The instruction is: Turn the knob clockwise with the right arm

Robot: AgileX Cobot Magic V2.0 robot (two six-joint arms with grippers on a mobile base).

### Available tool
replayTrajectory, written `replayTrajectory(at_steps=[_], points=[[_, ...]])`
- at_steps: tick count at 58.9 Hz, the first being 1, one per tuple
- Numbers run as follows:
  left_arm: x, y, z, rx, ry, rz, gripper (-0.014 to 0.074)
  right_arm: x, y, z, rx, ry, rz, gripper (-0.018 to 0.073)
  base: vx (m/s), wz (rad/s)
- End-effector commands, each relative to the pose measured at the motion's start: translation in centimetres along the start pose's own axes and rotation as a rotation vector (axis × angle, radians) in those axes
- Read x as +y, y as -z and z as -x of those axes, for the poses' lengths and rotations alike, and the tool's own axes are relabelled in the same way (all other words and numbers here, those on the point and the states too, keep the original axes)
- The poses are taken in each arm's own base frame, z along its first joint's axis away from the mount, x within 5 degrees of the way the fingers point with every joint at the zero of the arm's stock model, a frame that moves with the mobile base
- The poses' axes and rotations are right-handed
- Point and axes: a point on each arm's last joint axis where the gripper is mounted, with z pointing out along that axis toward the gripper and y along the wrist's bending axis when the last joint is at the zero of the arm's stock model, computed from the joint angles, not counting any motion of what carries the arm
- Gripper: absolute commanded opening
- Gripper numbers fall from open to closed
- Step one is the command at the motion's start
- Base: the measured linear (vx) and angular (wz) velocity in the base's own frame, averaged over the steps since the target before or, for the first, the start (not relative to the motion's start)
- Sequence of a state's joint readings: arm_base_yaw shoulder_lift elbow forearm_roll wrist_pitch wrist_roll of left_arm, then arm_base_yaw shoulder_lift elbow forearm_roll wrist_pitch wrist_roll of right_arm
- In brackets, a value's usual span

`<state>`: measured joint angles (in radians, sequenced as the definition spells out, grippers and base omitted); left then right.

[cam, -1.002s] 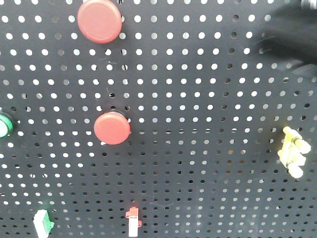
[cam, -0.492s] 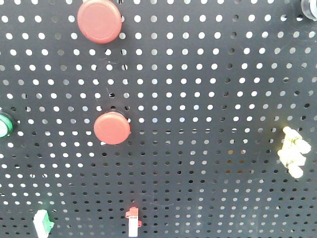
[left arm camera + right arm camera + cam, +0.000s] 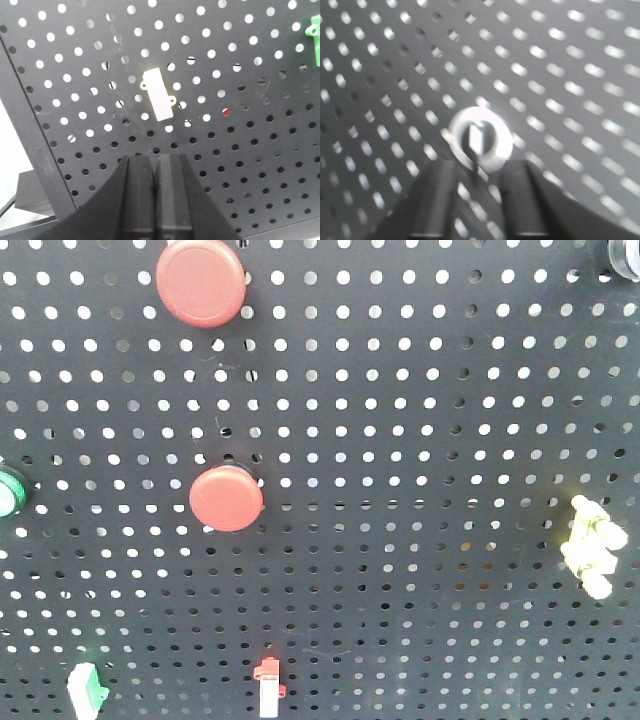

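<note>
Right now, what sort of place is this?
Probably a test or training rig for hand controls: a black pegboard carries two red push buttons, a green button at its left edge, and a white-ringed knob seen in the right wrist view.

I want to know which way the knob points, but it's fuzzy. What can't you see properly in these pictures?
Right wrist view: the white round knob is blurred, so its pointer direction is unreadable.
Front view: the green round button is cut by the left edge, a dark round part by the top-right corner.
</note>
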<state>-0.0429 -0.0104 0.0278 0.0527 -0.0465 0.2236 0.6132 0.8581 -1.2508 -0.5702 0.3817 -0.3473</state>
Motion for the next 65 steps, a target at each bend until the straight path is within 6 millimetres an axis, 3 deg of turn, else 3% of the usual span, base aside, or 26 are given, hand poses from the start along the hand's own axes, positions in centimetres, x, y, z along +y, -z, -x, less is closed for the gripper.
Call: replayTrajectory(at_steps=[1,10,21,28,33,34,46,65], points=[[-0.2,-0.1,-0.5,-0.034,0.010,-0.003,-0.0006,-0.7,-0.4,1.3,-0.101,0.005,-0.048,0.0326,0.00,0.00],[-0.2,-0.1,-0.5,-0.034,0.010,-0.003,-0.0006,-0.6,-0.6,1.2,-0.099,0.009,-0.044,0.0223,0.00,0.00],[-0.2,-0.1,-0.5,-0.034,0.010,-0.003,-0.0006,-0.6,-0.6,1.2,-0.096,0.006,-0.043,-0.0007,0.00,0.00],[-0.2,-0.1,-0.5,-0.034,0.010,-0.003,-0.0006,-0.5,-0.6,1.2,-0.094,-0.072,-0.036,-0.0011,0.00,0.00],[-0.2,-0.1,-0.5,-0.034,0.010,-0.003,-0.0006,-0.5,-0.6,1.3,-0.107,-0.231,-0.028,-0.0008,0.00,0.00],[-0.2,-0.1,-0.5,-0.034,0.010,-0.003,-0.0006,-0.6,-0.6,1.4,-0.121,-0.447,-0.018,-0.0008,0.00,0.00],[-0.2,-0.1,-0.5,-0.034,0.010,-0.003,-0.0006,-0.8,-0.5,2.1,-0.219,-0.901,0.023,-0.0008,0.00,0.00],[-0.2,-0.1,-0.5,-0.034,0.010,-0.003,-0.0006,-0.3,-1.7,2.4,-0.240,-1.432,0.114,-0.0008,0.00,0.00]])
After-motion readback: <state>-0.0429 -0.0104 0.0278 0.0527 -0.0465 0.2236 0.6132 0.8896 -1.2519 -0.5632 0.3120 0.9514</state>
